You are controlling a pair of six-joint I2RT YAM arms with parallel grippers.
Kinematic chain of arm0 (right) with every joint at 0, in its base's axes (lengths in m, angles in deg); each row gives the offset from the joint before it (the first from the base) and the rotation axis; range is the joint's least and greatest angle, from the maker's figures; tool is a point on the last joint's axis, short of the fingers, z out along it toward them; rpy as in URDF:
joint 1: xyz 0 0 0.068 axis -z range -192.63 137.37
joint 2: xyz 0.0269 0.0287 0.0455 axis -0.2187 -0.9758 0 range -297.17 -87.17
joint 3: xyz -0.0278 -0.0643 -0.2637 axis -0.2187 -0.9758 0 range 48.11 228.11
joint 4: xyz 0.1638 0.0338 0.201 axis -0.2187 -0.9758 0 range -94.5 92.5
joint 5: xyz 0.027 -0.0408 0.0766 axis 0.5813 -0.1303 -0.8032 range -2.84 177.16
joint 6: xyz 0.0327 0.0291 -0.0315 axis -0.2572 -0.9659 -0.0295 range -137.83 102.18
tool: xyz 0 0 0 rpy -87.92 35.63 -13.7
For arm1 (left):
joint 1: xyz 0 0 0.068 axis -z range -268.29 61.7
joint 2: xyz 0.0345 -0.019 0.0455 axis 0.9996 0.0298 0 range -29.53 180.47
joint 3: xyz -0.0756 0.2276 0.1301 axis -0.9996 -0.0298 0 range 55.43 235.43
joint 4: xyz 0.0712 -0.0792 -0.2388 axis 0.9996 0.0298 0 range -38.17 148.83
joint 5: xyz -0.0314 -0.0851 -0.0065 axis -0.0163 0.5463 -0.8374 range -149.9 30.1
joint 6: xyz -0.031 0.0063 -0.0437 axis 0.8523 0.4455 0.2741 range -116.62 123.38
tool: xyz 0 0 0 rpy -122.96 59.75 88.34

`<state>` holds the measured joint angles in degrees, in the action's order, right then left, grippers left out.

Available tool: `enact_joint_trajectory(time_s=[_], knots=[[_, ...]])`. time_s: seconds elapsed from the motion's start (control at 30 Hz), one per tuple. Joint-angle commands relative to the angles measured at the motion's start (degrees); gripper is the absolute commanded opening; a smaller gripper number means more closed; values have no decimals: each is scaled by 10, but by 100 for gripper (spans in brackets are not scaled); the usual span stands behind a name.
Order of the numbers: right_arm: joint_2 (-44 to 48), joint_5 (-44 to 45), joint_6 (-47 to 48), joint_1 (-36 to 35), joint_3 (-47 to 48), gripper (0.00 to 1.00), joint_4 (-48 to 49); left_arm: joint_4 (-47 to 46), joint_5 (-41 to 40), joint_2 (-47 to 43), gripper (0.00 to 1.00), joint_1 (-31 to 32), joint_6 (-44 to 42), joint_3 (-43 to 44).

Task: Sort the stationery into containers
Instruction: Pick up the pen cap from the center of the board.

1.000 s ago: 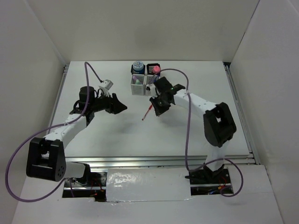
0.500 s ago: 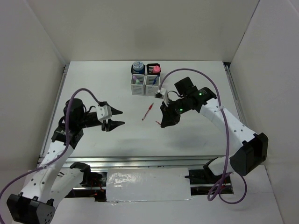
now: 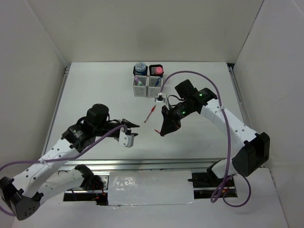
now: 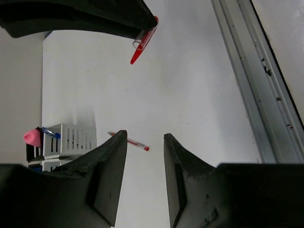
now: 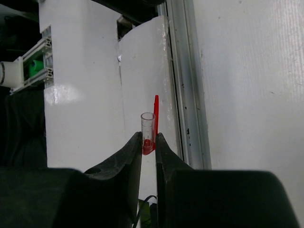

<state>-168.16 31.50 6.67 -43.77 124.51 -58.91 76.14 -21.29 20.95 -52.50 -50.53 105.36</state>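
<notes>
Right arm pinches a red cap; a red pen lies loose on the table.

From above, you see the left gripper [image 3: 134, 129] spread and holding nothing, hanging over the table [image 3: 104, 90]. The right gripper [image 3: 163, 133] is high above the table, well clear of the red pen [image 3: 151, 114], which lies in front of the containers [image 3: 140, 89]. Your left wrist view shows the pen flat on the table beyond the parted fingers [image 4: 109, 175], and the red cap [image 4: 143, 42] at the other arm's tip. Your right wrist view shows its fingers [image 5: 130, 156] pressed on that cap, its clear end pointing away.
</notes>
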Motion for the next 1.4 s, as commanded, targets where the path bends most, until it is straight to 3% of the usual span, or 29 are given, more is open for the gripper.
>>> enact_joint_trajectory(time_s=[0.0,0.3,0.53,1.13,1.37], knots=[[-19,-41,-8,-5,16,0,-16,-21,-39,23,48,23,-45,25],[-121,-96,54,-16,62,0,-128,-12,-110,53,44,99,-90,37],[-96,-72,-15,-32,41,0,-48,-9,-122,75,44,125,-88,46],[-113,-67,-72,-60,62,0,-16,21,-137,106,44,165,-93,66],[-114,-67,-84,-62,64,0,0,21,-137,110,38,169,-88,65]])
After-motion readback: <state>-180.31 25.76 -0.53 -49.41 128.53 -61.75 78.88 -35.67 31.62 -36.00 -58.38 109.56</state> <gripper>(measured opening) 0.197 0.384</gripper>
